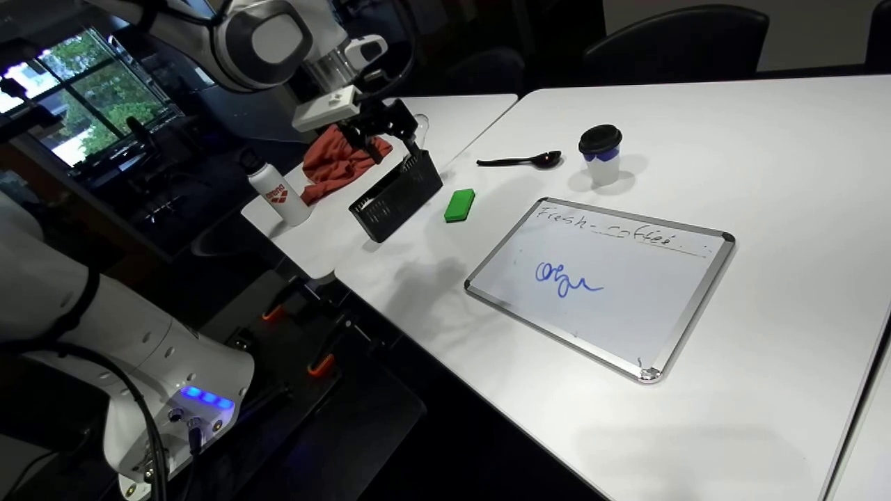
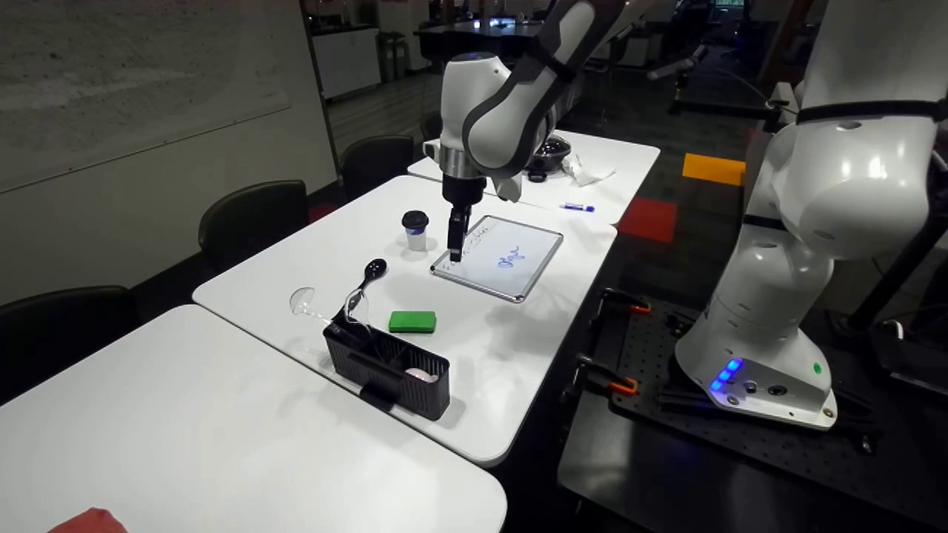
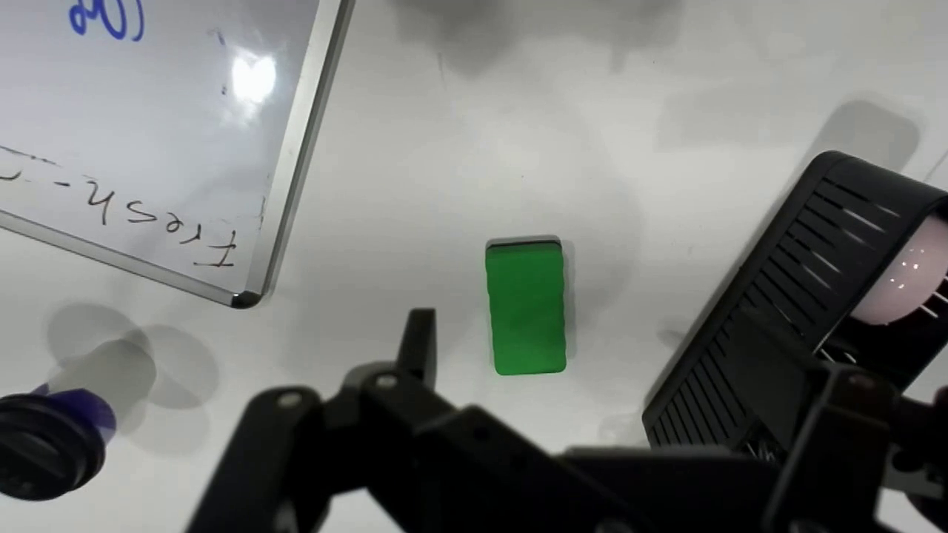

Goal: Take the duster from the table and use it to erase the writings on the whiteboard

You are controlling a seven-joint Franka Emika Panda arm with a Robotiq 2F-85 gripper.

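The green duster (image 1: 459,205) lies flat on the desk (image 1: 786,334), off the short side of the silver-framed whiteboard (image 1: 616,320) where the black lettering (image 1: 630,234) begins, near that corner and apart from the frame. The whiteboard lies flat too; its lettering opens with "Fresh" along one long edge, and a blue scrawl (image 1: 565,278) sits around the middle.

The hand (image 3: 589,314) hangs above the desk past that same short side of the whiteboard, its fingers (image 3: 422,340) spread wide; in the wrist view the duster shows in the gap between them.

Off the whiteboard's lettered corner rests a black spoon (image 1: 532,161). A lidded cup (image 1: 601,156) stands upright near the whiteboard's lettered edge. Farther from the whiteboard than the duster, a black slotted basket (image 1: 407,198) holds clear-headed utensils and a rounded pale pink thing (image 3: 907,277). Farthest out on this side of the whiteboard are a white bottle (image 1: 278,195) and a red cloth (image 1: 337,163).

Beyond the whiteboard's opposite short side lie a blue marker (image 2: 578,207) and, farther, a dark bowl (image 2: 552,152).
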